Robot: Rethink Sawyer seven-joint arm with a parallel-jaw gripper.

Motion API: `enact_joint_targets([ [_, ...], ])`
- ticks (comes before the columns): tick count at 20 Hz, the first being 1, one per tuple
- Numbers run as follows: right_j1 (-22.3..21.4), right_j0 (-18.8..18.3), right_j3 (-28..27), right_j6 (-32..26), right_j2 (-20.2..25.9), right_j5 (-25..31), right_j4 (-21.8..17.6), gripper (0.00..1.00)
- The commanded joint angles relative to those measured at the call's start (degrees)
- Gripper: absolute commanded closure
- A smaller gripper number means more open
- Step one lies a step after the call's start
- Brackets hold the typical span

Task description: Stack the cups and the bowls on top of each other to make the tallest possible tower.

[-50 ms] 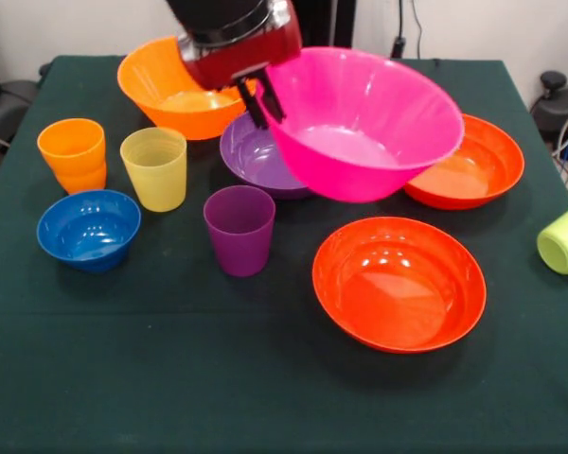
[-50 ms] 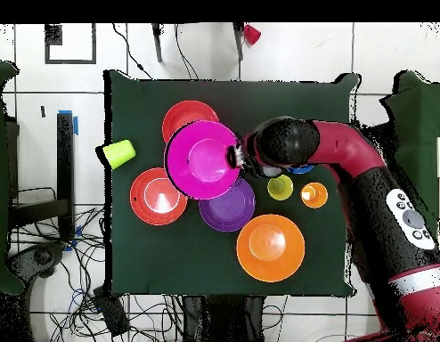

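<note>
Bowls first: I have the pink bowl [image 1: 364, 123] clamped by its rim in the pincer [image 1: 262, 99], tilted and lifted off the bench [image 1: 170, 378]. Behind the pincer sits the deep orange bowl [image 1: 170, 90]; directly beneath it, the purple bowl [image 1: 256, 156]. Two red-orange bowls [image 1: 398, 282] lie near the pink one. Purple cup [image 1: 239, 229], yellow cup [image 1: 154, 167] and orange cup [image 1: 72, 153] stand in front.

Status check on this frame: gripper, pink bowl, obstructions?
Gripper shut on pink bowl rim, bowl lifted, tilted. Purple bowl and red-orange bowl partly beneath it.
</note>
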Motion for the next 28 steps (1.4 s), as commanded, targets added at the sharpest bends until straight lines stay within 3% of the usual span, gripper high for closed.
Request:
enact_joint_targets([
  [1,-5.4,1.3,11.0,5.6,0.8,-7.4,2.5,1.00],
  [7,-3.6,2.0,12.0,5.4,-0.5,-11.1,3.4,1.00],
  [13,0.1,2.8,9.4,4.3,-0.9,-12.9,5.5,1.00],
  [17,0.1,2.3,9.1,3.1,-0.9,-14.0,5.3,1.00],
  [28,-0.1,2.4,7.6,2.9,-1.8,-11.0,7.3,1.00],
])
